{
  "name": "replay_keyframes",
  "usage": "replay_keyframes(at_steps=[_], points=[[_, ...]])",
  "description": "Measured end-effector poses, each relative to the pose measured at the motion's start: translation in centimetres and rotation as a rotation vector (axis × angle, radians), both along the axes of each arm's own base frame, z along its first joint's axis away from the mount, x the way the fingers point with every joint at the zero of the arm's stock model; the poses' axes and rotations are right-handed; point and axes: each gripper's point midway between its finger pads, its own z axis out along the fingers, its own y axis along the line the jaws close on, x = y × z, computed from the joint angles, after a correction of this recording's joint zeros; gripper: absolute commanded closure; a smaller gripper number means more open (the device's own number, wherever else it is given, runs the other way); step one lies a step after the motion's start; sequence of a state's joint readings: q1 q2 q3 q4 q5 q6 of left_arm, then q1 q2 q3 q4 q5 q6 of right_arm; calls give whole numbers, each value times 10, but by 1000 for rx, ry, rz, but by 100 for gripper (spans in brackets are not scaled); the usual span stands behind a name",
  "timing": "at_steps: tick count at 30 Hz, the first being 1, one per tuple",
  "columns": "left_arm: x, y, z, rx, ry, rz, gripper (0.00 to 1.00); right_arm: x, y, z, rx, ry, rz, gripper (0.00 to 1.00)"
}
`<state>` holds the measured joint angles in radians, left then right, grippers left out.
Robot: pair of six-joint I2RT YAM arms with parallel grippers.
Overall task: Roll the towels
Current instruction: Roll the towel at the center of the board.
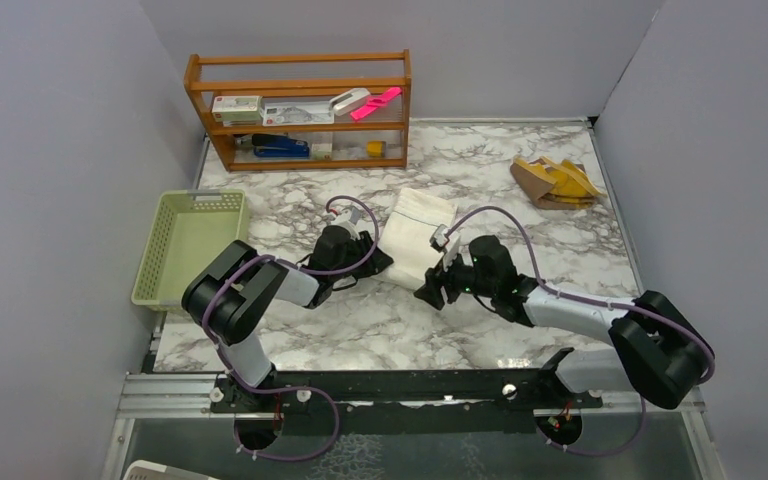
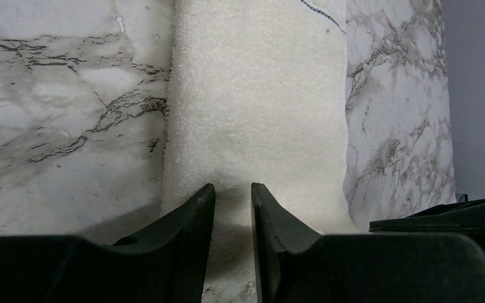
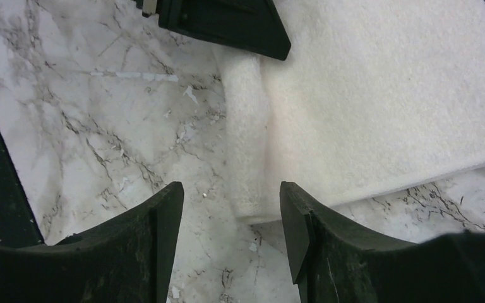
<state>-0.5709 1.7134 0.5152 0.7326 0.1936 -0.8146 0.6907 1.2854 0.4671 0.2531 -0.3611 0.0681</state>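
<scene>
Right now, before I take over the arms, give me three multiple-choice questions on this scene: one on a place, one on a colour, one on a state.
1. Where on the table is the yellow towel?
A. far right
B. near left
C. dead centre

2. What colour is the basket?
A. pale green
B. red
C. black

3. How does the white towel lie?
A. fully rolled
B. one edge rolled, the rest flat
C. crumpled in a heap

Answers:
1 A: the top view shows it at the back, close to the right wall.
2 A: its mesh walls are pale green in the top view.
3 B: the right wrist view shows a short roll along one edge, with the rest spread flat.
</scene>
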Motion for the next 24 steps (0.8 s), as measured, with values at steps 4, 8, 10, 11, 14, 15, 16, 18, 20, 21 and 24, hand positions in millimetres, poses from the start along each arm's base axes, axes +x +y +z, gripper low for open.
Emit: replay_keyframes(at_steps=[4,8,10,11,14,15,16,18,20,21,24], points=[[0,0,0,0,0,0,69,0,-4,-10,-13,-44,13,41],[1,0,0,-2,-2,0,68,7,0,-2,2,-99,17,43],[1,-1,-1,-4,-4,1,68,9,1,-4,3,-107,19,44],[1,-1,0,-5,-4,1,69,10,2,-6,-1,-104,19,46],[1,-1,-1,-6,-5,1,69,11,2,-16,-15,-91,16,49],[2,-1,-1,-6,-5,1,69,11,3,-19,-19,-86,13,50],[2,-1,-1,-6,-5,1,69,12,3,-22,-22,-82,10,52],[2,-1,-1,-6,-5,1,69,13,3,-26,-27,-76,0,58],[2,-1,-1,-6,-5,1,69,14,2,-29,-28,-71,-14,70],[2,-1,-1,-6,-6,1,69,14,1,-31,-29,-67,-21,80],[2,-1,-1,-6,-6,1,68,15,0,-33,-27,-47,-49,99]])
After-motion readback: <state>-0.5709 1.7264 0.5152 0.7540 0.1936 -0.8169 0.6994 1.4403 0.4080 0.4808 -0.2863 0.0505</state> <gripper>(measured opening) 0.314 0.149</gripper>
